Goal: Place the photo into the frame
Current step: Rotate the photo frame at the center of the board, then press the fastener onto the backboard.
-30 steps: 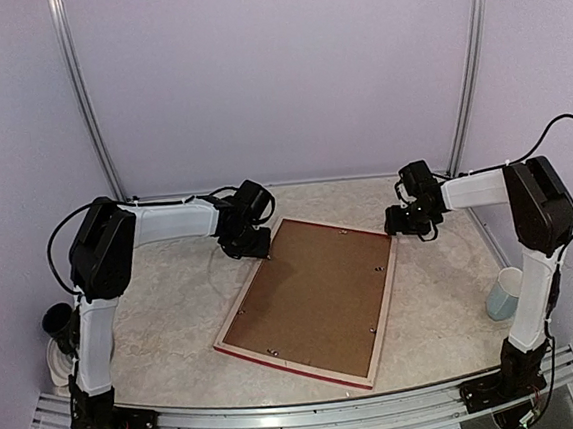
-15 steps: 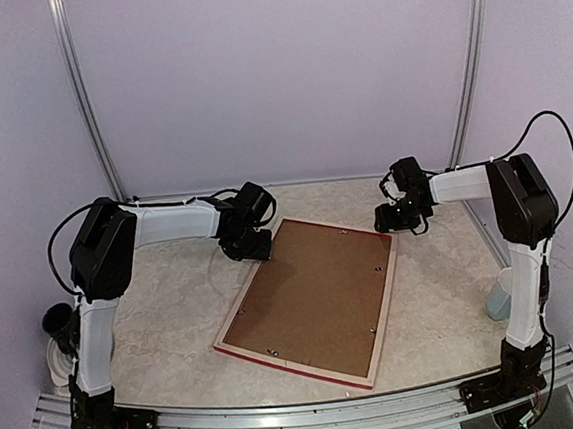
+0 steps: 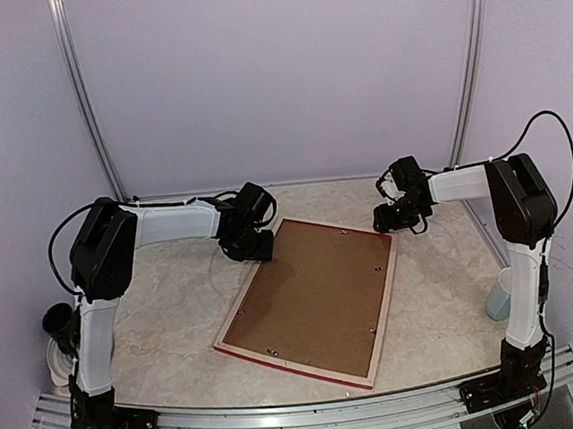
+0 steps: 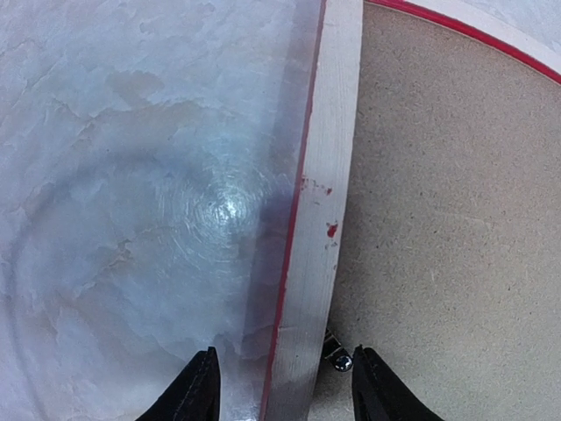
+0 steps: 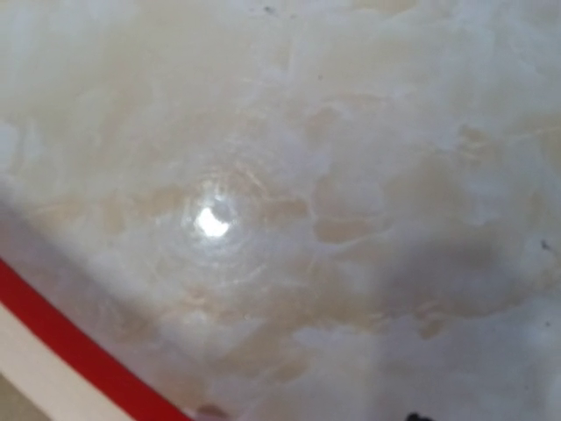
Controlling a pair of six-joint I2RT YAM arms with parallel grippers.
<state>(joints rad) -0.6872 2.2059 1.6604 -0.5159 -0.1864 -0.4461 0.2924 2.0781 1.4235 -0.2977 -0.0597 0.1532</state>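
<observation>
A marbled beige worktop (image 3: 166,325) lies under lilac walls. Near the right edge stands a pale blue cup (image 3: 503,294). The frame (image 3: 241,297) rests mid-worktop, face down and skewed, with its brown backing board (image 3: 313,292) upward. At the frame's far-left corner the left claw (image 4: 285,390) is spread astride the pale wood edge. Farther back, the right claw (image 3: 386,222) hovers just beside the far-right corner; its fingers are partly open.
</observation>
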